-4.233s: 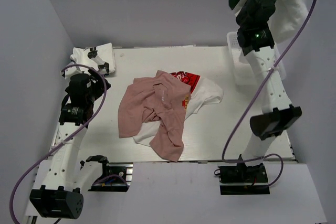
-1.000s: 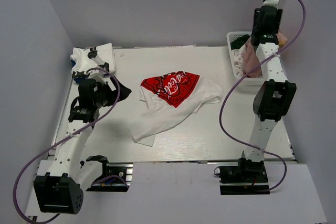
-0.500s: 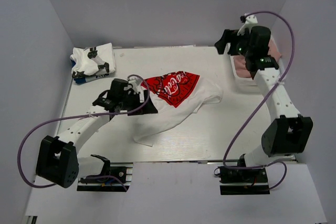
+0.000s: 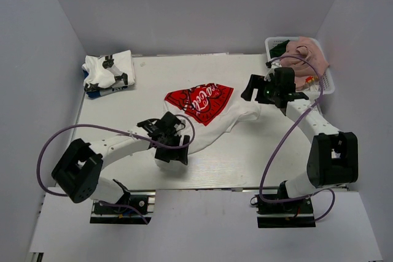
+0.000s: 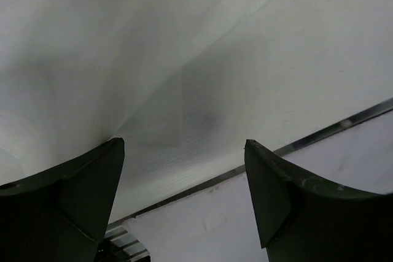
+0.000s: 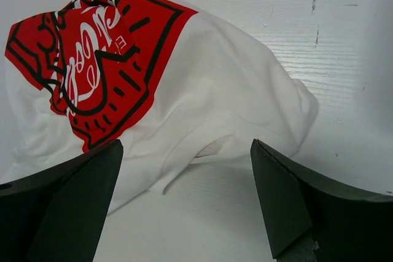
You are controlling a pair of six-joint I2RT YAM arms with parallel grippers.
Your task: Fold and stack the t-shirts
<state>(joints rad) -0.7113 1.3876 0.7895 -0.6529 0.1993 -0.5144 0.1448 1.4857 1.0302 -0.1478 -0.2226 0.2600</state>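
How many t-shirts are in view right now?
5: the Coca-Cola shirt lying mid-table, a folded white shirt on a blue one at the far left corner, and a pink shirt and a dark green shirt in the basket. More may be hidden beneath them.

White flat rect. desk (image 4: 264, 151) w/ metal front edge; white plastic lattice basket (image 4: 269, 45) at far-right corner, beside pale lavender walls (image 4: 184, 4).
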